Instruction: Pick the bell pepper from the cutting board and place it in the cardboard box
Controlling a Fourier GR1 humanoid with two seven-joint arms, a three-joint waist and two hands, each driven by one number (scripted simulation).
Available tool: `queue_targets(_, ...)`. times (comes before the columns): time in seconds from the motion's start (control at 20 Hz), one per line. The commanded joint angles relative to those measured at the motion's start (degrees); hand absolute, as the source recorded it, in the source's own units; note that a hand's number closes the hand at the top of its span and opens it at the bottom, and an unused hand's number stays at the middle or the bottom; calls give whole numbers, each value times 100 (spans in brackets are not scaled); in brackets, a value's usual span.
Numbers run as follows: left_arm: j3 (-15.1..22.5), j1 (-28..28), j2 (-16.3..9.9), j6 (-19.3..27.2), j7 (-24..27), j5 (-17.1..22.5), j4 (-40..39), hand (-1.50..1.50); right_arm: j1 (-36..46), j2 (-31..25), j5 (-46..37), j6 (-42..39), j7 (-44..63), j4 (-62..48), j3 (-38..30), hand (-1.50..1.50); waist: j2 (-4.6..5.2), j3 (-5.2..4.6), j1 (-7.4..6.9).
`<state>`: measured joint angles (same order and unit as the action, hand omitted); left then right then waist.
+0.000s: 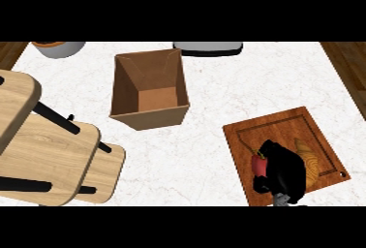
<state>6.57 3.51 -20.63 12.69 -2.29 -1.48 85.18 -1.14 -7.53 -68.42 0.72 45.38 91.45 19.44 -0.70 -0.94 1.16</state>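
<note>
Your right hand (287, 169) sits low on the cutting board (271, 131), its black fingers curled down round the red bell pepper (259, 165), so that only a strip of red shows at the hand's left side. That reads as a closed grasp on the pepper, with the pepper apparently on the board or barely off it; you cannot tell from this steep angle whether it has cleared the wood. Just beside the hand on its right lies a pale, tan thing (309, 151), partly covered, possibly a croissant or a piece of bread. Keep your fingers off it as you rise

The step in hand looks like the lift. To do it well, come straight up first, so the pepper clears the board before you travel sideways. Then carry it up and to the left across the white marble counter (250, 82) toward the cardboard box (146, 116), which stands well apart from the board with its flaps open and its brown floor showing. Bring the pepper over the middle of the opening, above the near wall, before you uncurl your fingers; releasing early risks catching the rim

Your left hand does not show. At the left stand wooden stools (50, 160), clear of your path. A bowl (58, 48) and a grey dish (208, 47) lie along the far edge
</note>
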Motion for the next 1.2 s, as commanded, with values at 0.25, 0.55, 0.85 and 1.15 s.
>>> queue_targets(0.25,-147,-290,-20,-139,-165,46,235,0,-356,741,-1759,-864,2428,1621,1432,150,48,90,-83)
queue_targets(0.55,-64,-299,191,-77,44,-56,-17,0,65,748,-1884,-183,2260,2598,2411,150,57,91,-91)
queue_targets(0.85,76,-336,269,-18,-286,-217,284,0,1661,751,-1229,-498,2459,3097,2417,150,71,90,-196)
queue_targets(1.15,-48,-676,265,-137,-357,-219,115,0,3171,751,-597,-21,3020,2153,2318,150,84,86,-239)
